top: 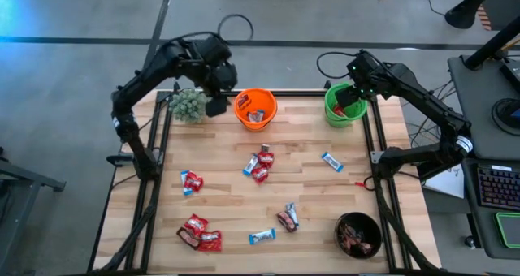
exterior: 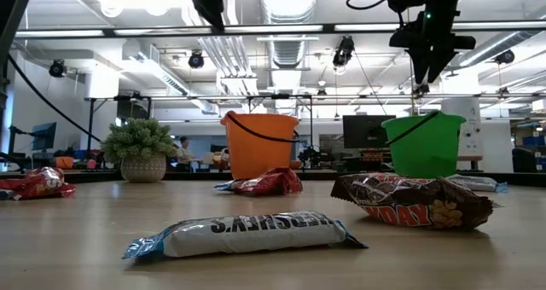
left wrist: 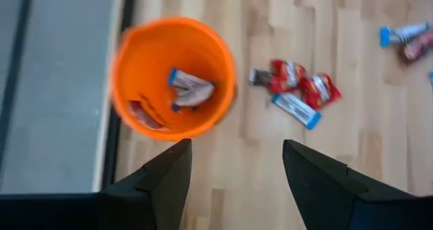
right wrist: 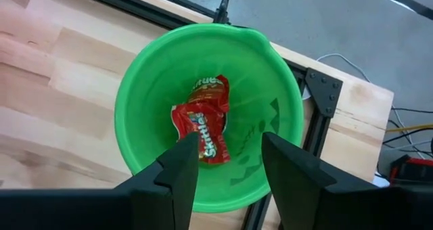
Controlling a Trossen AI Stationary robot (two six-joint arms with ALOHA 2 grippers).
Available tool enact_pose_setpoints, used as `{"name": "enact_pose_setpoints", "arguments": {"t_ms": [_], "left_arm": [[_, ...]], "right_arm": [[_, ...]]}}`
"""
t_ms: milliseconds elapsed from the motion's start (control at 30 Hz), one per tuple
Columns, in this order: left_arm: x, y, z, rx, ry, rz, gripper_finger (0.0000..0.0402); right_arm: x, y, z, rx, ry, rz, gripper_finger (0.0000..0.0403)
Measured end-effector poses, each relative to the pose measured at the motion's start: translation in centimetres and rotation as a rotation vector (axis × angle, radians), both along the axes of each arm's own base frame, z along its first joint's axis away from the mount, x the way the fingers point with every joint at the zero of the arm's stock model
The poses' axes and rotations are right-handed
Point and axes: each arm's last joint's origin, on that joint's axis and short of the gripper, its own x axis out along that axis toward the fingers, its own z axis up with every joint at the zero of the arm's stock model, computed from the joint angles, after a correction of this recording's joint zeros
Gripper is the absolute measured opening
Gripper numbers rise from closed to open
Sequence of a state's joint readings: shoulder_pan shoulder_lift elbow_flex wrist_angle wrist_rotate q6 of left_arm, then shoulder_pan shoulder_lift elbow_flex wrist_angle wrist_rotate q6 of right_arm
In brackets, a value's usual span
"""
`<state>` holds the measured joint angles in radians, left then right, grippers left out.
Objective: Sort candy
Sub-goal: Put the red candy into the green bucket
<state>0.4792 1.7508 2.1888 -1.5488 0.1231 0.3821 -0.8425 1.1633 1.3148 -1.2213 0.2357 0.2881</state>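
Candy (top: pixel 260 165) lies scattered over the bench (top: pixel 219 203): a cluster at frame centre, red packets at lower left, a blue-and-white bar at lower centre and another toward the right. Three containers stand ready for sorting by kind: an orange bucket (top: pixel 255 109) at upper centre with a few pieces inside, a green bucket (top: pixel 344 105) at upper right holding red packets (right wrist: pixel 203 125), and a dark bowl (top: pixel 358 235) at lower right with dark bars. The left hand (top: pixel 218 97) hangs just left of the orange bucket, fingers apart and empty, probably having let a piece fall there. The right hand (top: pixel 351 96) hovers over the green bucket, fingers also apart with nothing between them. A small plant (top: pixel 187 105) sits at upper left, apart from the sorting.
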Motion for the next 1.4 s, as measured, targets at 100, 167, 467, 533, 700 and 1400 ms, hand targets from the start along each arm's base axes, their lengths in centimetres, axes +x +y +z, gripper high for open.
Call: {"name": "enact_pose_setpoints", "arguments": {"t_ms": [100, 167, 467, 533, 700, 1400], "left_arm": [[0.5, -0.8, -1.0, -0.025, 0.048, -0.032, 0.021], [0.7, -1.2, -1.5, -0.035, 0.07, -0.048, 0.021], [1.7, -3.1, -4.1, -0.144, 0.143, -0.134, 0.021], [1.8, -3.5, -4.6, -0.155, 0.162, -0.15, 0.021], [3.0, -4.3, -6.3, -0.179, 0.145, -0.236, 0.021], [7.2, -3.9, -14.6, -0.121, 0.094, -0.341, 0.021]], "right_arm": [[0.0, 0.0, 0.0, 0.004, -0.004, 0.002, 0.0153], [0.0, 0.0, 0.0, 0.006, -0.01, -0.007, 0.0153], [0.0, 0.0, 0.0, 0.012, -0.032, -0.048, 0.0153], [0.0, 0.0, 0.0, 0.015, -0.038, -0.056, 0.0153], [0.1, 0.1, 0.0, 0.03, -0.058, -0.057, 0.0153], [0.1, 0.1, 0.0, 0.035, -0.074, -0.085, 0.0153]]}}
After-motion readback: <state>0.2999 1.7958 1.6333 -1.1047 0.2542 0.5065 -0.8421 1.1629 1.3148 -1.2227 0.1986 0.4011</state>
